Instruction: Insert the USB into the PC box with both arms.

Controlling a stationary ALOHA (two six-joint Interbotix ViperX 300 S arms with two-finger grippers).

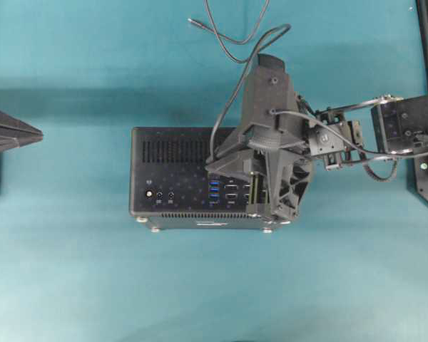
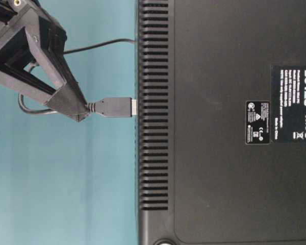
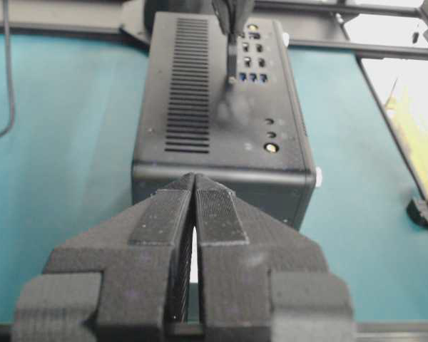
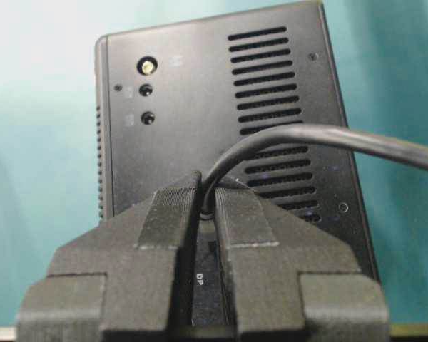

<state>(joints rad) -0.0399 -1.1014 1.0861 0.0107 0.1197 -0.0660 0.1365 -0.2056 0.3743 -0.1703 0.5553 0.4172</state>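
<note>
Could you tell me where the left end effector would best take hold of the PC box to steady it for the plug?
Probably the near end of the PC box, approached straight ahead from the left end effector. That end faces it, bare; the port end is taken up by the right end effector with the USB. Its fingers must open wide first.

The PC box (image 1: 192, 178) is positioned at the centre of the table (image 1: 71, 285). The right gripper (image 1: 225, 165) is located over its right half, with the USB (image 2: 112, 107) held against the port face. The cable (image 1: 235, 35) is routed away to the far side. The left gripper (image 1: 36, 133) is stationed well apart at the left edge.
</note>
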